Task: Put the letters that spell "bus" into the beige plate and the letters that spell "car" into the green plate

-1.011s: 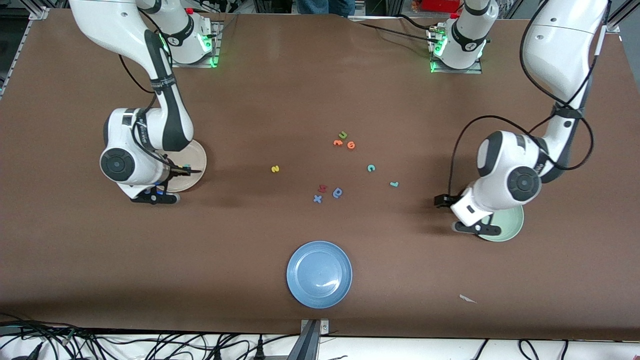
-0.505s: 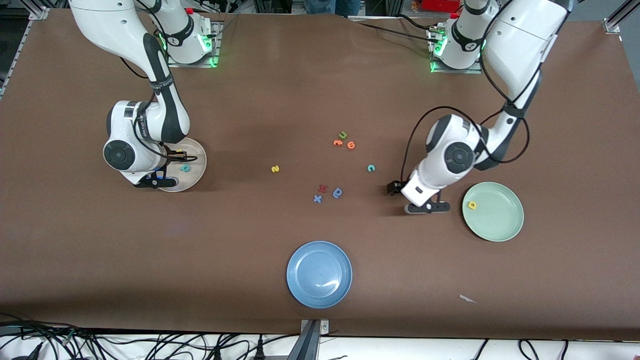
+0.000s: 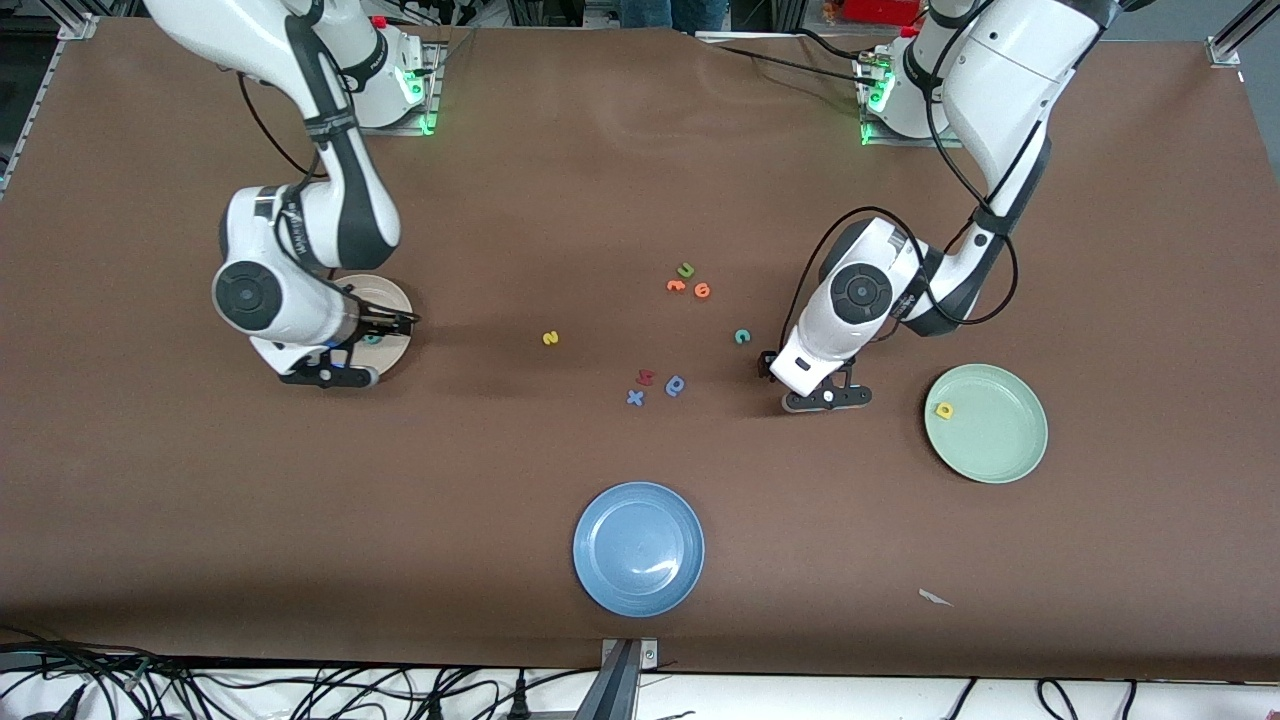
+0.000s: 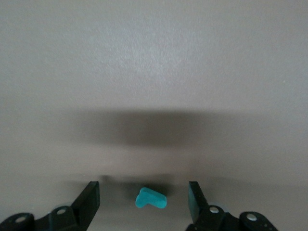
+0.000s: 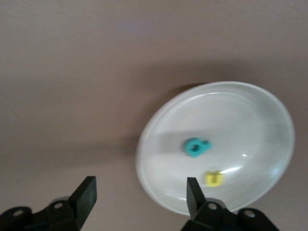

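Observation:
The teal "r" (image 4: 150, 198) lies on the table between the spread fingers of my left gripper (image 4: 144, 186), untouched; in the front view that gripper (image 3: 825, 398) hides it. The teal "c" (image 3: 742, 336) lies beside it, toward the table's middle. The green plate (image 3: 986, 423) holds the yellow "a" (image 3: 943, 409). My right gripper (image 3: 330, 377) is open and empty over the beige plate's (image 3: 390, 295) rim. The beige plate (image 5: 250, 115) holds the teal "b" (image 5: 197, 147) and the yellow "u" (image 5: 214, 178). The yellow "s" (image 3: 549, 339) lies alone on the table.
A green "u" (image 3: 685, 269) and two orange letters (image 3: 676, 286) lie farther from the camera than the "c". A red letter (image 3: 645, 377), a blue round letter (image 3: 675, 385) and a blue "x" (image 3: 635, 398) cluster mid-table. A blue plate (image 3: 638, 548) sits near the front edge.
My left arm swung from over the green plate to the teal "r", uncovering the yellow "a". My right gripper opened, and the teal "b" now lies in the beige plate.

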Tool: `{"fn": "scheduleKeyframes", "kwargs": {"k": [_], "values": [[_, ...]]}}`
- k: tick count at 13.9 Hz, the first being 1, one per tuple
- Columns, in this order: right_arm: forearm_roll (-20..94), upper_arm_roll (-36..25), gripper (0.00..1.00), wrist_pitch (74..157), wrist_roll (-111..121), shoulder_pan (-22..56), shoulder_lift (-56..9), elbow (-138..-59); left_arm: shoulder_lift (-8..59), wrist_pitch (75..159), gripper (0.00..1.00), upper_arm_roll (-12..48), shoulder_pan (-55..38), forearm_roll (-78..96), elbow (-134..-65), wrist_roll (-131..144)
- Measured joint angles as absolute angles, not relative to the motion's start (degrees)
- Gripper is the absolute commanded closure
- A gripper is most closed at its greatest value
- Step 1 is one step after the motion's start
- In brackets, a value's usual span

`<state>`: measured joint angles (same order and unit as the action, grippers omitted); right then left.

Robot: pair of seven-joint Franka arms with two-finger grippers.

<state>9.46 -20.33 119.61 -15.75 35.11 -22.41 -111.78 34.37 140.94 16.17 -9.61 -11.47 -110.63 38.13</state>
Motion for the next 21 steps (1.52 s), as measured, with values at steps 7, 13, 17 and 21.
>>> {"fn": "scheduleKeyframes", "kwargs": {"k": [7,13,17,21], "values": [[14.2,-10.4,0.27,126.7,-50.0,38.0,-29.7,-104.4,35.1,140.9,0.40,16.2,-10.6,-11.5,-111.2,39.4],[14.5,-9.9,0.41,133.3,-62.4,41.9,-34.1,-104.5,35.0,141.0,0.54,16.3,-10.8,-11.5,-111.2,40.0],[14.6,-9.9,0.42,134.6,-63.6,43.5,-35.7,-104.6,35.0,141.0,0.59,16.3,-10.8,-11.5,-111.2,40.1],[14.6,-9.9,0.88,135.9,-63.8,44.2,-37.0,-104.7,34.9,141.0,0.65,16.4,-10.8,-11.5,-111.1,40.1]]}}
